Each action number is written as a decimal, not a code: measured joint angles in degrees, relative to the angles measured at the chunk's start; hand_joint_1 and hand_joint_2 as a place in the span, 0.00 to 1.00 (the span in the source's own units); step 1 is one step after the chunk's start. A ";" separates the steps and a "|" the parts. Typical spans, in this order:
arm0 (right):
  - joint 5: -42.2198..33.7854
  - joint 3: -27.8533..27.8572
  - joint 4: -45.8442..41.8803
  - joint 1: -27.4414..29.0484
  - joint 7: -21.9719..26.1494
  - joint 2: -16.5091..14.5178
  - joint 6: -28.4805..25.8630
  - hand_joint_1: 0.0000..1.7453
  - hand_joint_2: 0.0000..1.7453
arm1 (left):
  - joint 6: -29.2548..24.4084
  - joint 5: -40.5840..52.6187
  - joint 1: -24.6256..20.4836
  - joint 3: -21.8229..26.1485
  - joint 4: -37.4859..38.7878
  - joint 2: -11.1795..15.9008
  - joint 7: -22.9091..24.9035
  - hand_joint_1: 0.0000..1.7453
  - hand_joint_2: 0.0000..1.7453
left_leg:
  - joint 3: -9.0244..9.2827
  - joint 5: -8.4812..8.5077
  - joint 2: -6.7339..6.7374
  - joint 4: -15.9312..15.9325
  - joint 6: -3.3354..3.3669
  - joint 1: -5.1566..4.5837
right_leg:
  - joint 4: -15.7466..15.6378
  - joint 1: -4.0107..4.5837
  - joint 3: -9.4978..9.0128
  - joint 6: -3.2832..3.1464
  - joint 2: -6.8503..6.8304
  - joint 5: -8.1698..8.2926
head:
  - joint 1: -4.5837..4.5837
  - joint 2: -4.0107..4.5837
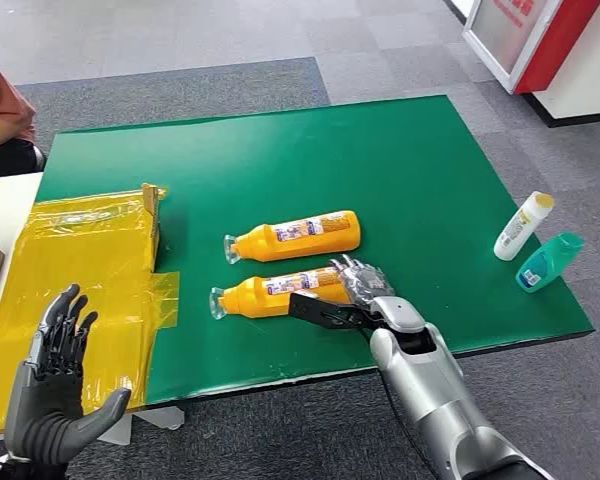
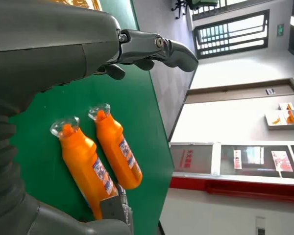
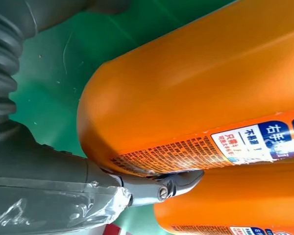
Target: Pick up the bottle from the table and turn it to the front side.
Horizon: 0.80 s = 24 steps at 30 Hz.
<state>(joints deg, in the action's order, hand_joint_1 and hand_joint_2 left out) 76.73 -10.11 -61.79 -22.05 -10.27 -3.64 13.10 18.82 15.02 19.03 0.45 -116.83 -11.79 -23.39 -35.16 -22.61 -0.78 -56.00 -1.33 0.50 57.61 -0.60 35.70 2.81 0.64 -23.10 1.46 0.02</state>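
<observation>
Two orange bottles lie side by side on the green mat [image 1: 433, 170], clear caps pointing left. The far bottle [image 1: 297, 236] [image 2: 117, 152] lies free. The near bottle [image 1: 274, 294] [image 2: 84, 169] [image 3: 197, 93] has my right hand [image 1: 361, 290] at its base end: fingers lie over the top, and the thumb [image 3: 164, 188] is clear of its side. This bottle still rests on the mat. My left hand [image 1: 55, 375] is raised over the yellow bag at the near left with fingers spread, holding nothing; its thumb [image 2: 157, 46] sticks out above the bag.
A yellow plastic bag [image 1: 86, 270] covers the left table end. A white bottle with a yellow cap [image 1: 522, 226] and a teal bottle [image 1: 549, 262] stand at the mat's right edge. A person [image 1: 3, 110] sits at the far left. A red-and-white cabinet [image 1: 531, 40] stands beyond.
</observation>
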 joint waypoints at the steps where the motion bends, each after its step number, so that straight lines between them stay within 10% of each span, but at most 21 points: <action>1: 0.04 0.08 0.04 0.00 0.07 -0.03 -0.01 1.00 1.00 | 0.01 -0.01 0.00 0.00 0.00 0.03 0.00 0.00 1.00 | 0.00 0.00 0.00 0.00 0.00 0.00 | 0.00 0.00 0.00 0.00 0.00 0.00 | 0.00 0.00; 24: -6.29 3.78 0.44 0.88 6.33 -0.88 -0.16 1.00 1.00 | -0.03 -0.60 -0.01 -0.16 0.26 0.61 -0.28 0.00 1.00 | 0.04 0.00 0.00 0.00 0.00 0.00 | -0.01 0.00 -0.01 0.00 0.00 0.00 | 0.00 0.00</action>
<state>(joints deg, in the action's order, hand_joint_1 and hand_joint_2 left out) 70.44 -6.33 -61.35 -21.17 -3.95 -4.52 12.94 18.79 14.42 19.01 0.28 -116.57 -11.18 -23.67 -35.12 -22.61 -0.78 -56.00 -1.33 0.50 57.60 -0.60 35.69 2.81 0.64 -23.09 1.46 0.02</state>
